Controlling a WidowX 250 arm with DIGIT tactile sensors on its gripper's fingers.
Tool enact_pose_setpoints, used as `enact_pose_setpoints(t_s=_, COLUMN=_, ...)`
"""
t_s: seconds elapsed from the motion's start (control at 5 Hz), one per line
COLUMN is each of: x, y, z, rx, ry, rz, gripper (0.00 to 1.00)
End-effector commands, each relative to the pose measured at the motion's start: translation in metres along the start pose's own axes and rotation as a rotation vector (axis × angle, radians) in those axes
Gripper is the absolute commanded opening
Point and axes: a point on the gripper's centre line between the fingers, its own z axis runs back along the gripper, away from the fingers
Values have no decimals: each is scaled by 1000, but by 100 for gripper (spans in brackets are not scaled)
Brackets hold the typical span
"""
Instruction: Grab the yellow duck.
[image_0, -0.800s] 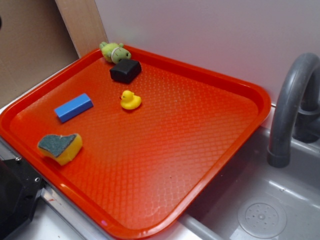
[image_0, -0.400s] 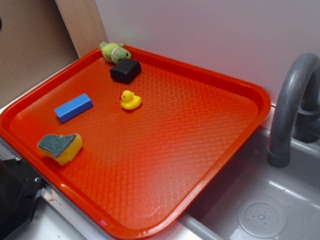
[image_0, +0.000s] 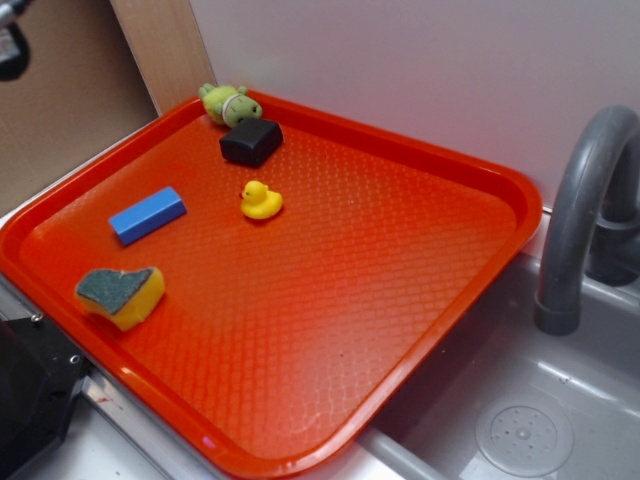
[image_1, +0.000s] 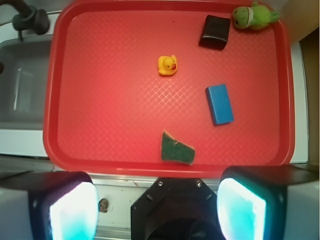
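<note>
The yellow duck (image_0: 261, 200) stands on the red tray (image_0: 420, 300), left of its middle and in front of the black block (image_0: 251, 141). In the wrist view the duck (image_1: 167, 65) lies far ahead, near the upper middle. My gripper (image_1: 157, 205) is open and empty, high above the tray's near edge, its two pale pads (image_1: 74, 212) wide apart. In the exterior view only a small part of the arm (image_0: 12, 45) shows at the top left corner.
On the tray lie a blue block (image_0: 147, 214), a yellow sponge with a grey-green top (image_0: 121, 294) and a green plush toy (image_0: 229, 103) at the back rim. A grey sink (image_0: 520, 420) with a faucet (image_0: 580, 200) is on the right. A black robot base (image_0: 30, 390) sits at the lower left.
A part of the arm has come into the exterior view at the top left corner. The objects on the tray have not moved.
</note>
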Motion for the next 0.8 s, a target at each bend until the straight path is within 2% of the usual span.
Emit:
enact_pose_setpoints(t_s=0.0, x=69, y=18, z=-37, rx=49, ry=-13, rz=93, gripper=100)
enact_pose_setpoints(t_s=0.2, x=94, y=21, z=-74, rx=67, ry=10, rz=103, gripper=100)
enact_pose_setpoints(t_s=0.4, x=109, y=26, z=-113, rx=114, ry=20, rz=114, gripper=100)
enact_pose_setpoints(t_s=0.6, x=113, y=28, z=-148, rx=146, ry=43, rz=75, gripper=100)
